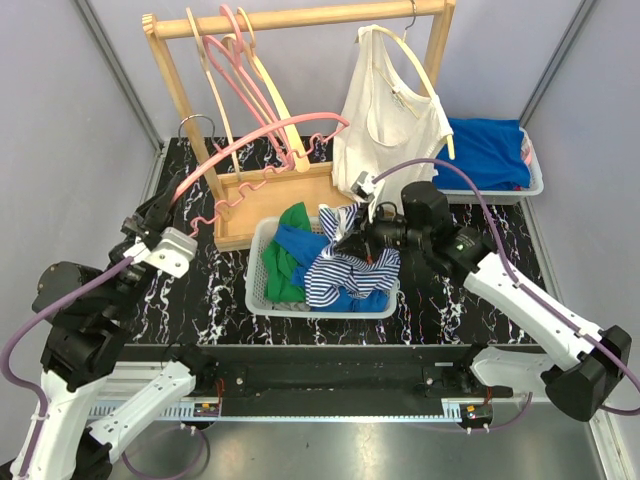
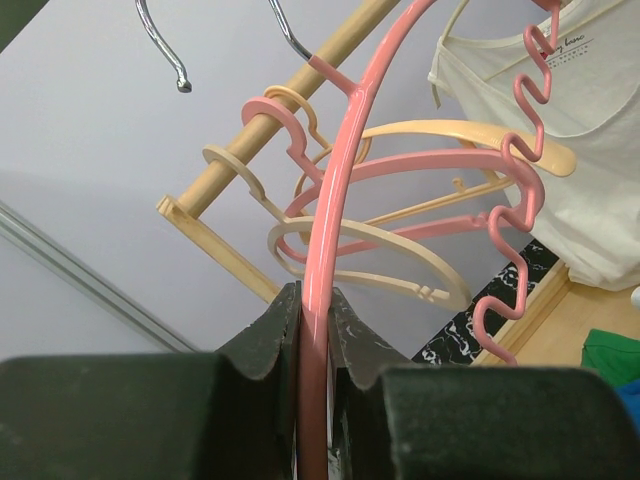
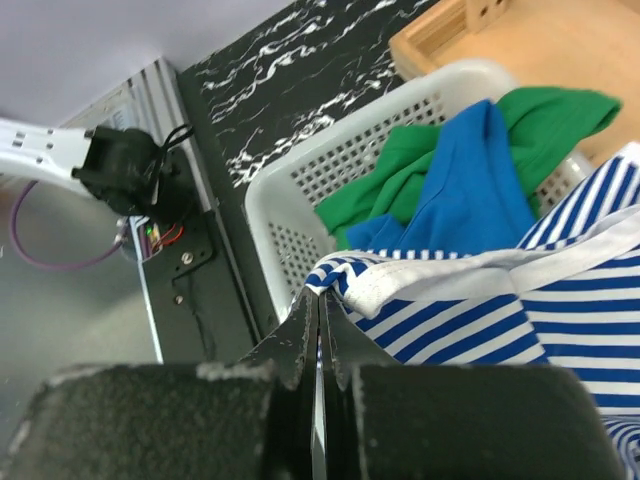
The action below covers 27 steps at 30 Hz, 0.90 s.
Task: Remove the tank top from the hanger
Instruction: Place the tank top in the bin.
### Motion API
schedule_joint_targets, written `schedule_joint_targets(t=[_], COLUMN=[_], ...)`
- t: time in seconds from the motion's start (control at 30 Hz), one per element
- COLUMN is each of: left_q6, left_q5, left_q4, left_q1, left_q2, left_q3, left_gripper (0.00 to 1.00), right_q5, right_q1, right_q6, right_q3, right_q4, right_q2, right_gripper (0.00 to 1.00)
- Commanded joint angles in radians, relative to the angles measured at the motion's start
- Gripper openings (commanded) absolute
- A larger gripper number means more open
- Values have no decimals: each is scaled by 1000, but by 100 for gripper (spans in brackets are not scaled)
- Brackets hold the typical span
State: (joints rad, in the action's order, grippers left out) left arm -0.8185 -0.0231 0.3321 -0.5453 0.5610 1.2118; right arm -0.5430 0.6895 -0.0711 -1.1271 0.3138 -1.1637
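Currently: left fingers [image 2: 297, 308], nearly closed, clamped on 1 arm of the bare pink hanger [image 2: 345, 170], held up in front of the wooden rack [image 1: 300, 18]. Right fingers [image 3: 318, 320], pinched fully shut on a white-trimmed edge of the striped tank top [image 3: 480, 300], which is off the hanger and draped over the white basket [image 1: 262, 300], above a green garment [image 3: 560, 110] and a blue garment [image 3: 470, 190]. Top view: 1 white top [image 1: 385, 110] hanging on the rack; 1 tray of blue cloth [image 1: 488, 150] beyond; black marbled worktop [image 1: 210, 290].
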Motion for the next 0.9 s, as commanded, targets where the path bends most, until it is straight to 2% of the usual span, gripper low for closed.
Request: schedule_joint_targets(t=[0.0, 0.27, 0.4, 0.67, 0.87], left_q6=[24, 24, 27, 56, 82], left_q5=[-29, -31, -41, -84, -127], left_q4=[-107, -114, -114, -88, -39], left_q1=[4, 4, 4, 2, 4], left_q2=[16, 19, 17, 22, 13], left_q3=[40, 32, 29, 40, 34], left_gripper=[0, 0, 0, 0, 0], right_q5=[-34, -110, -121, 78, 210], right_q1=[30, 31, 31, 30, 31], right_q6=[2, -10, -24, 13, 2], right_q3=[-16, -118, -67, 61, 159], right_q4=[-48, -50, -67, -122, -254], right_q2=[94, 170, 156, 58, -36], right_gripper=[0, 0, 0, 0, 2])
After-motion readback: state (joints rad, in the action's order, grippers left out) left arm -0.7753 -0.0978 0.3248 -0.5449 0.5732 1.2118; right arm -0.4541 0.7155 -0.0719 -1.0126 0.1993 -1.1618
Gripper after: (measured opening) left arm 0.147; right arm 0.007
